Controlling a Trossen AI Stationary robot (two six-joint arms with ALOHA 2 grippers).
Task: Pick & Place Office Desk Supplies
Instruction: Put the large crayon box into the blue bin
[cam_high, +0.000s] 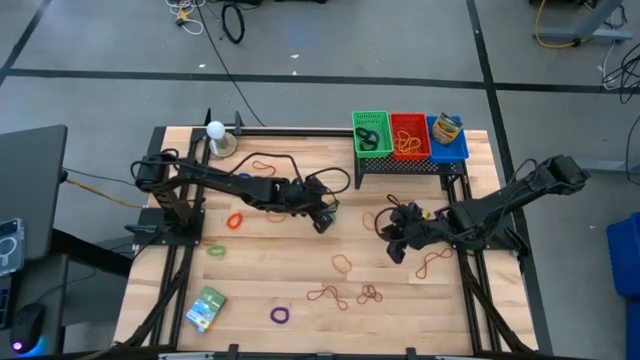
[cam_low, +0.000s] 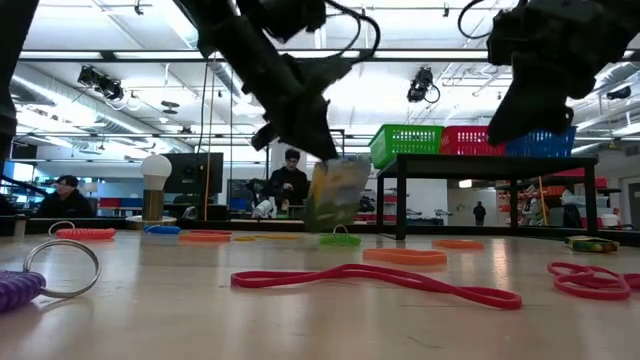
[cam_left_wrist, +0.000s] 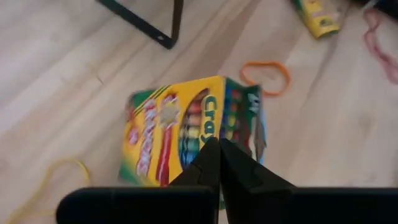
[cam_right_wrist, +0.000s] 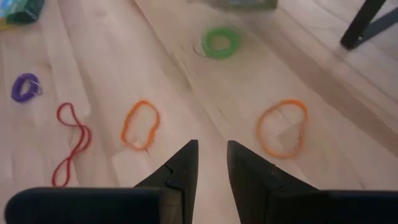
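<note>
Progress looks early to me: left gripper (cam_left_wrist: 219, 155) is clamped on the crayon box (cam_left_wrist: 186, 127), box tilted just under the fingers and, in low view, clear of the table (cam_high: 300, 300), while lots of bands lie around, e.g. orange loop (cam_right_wrist: 140, 124) just ahead of right gripper (cam_right_wrist: 211, 158), whose fingers stand slightly apart w/ nothing between. Baskets (cam_high: 410, 135) already hold some items; only the wrist cam shows the box's printed face, low view shows its lift
</note>
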